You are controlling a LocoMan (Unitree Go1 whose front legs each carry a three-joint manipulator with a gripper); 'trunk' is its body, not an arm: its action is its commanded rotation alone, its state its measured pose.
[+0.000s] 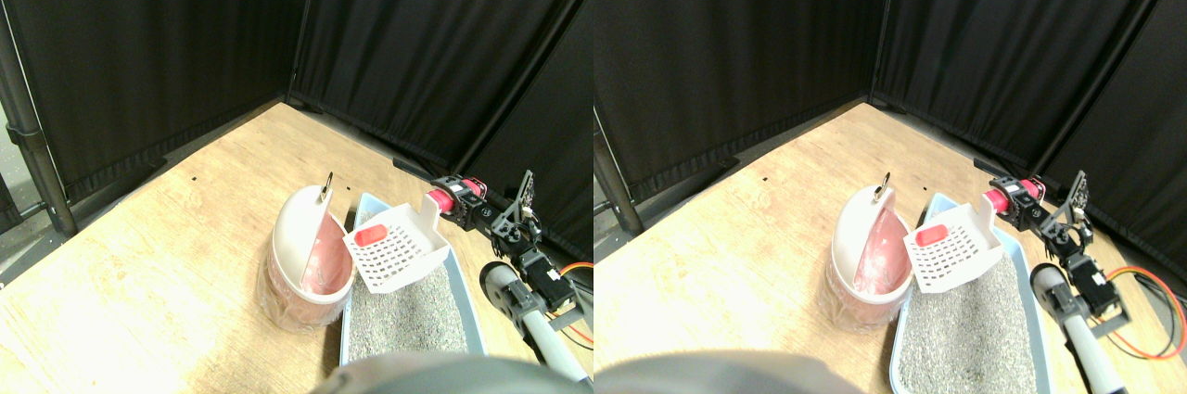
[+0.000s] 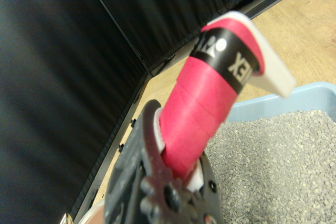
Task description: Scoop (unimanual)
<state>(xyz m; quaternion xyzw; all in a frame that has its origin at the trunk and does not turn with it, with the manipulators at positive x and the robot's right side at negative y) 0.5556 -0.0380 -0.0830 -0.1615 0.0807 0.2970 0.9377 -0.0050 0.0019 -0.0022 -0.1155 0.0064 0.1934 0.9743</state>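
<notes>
A white slotted scoop [image 1: 401, 247] hangs in the air over the left rim of the light blue litter tray [image 1: 461, 275], close to the bin's open mouth. A small red piece [image 1: 371, 234] lies in the scoop's far left corner. My right gripper [image 1: 461, 201] is shut on the scoop's red-wrapped handle [image 2: 202, 103], which fills the middle of the wrist view and passes through the dark jaw frame [image 2: 176, 169]. Grey litter [image 1: 408, 315] fills the tray below the scoop.
A round white and pink bin [image 1: 304, 260] with a raised lid stands on the wooden floor [image 1: 167, 255], touching the tray's left side. Black curtains [image 1: 185, 32] close off the back and right. Orange and black cables [image 1: 575, 273] trail by the arm.
</notes>
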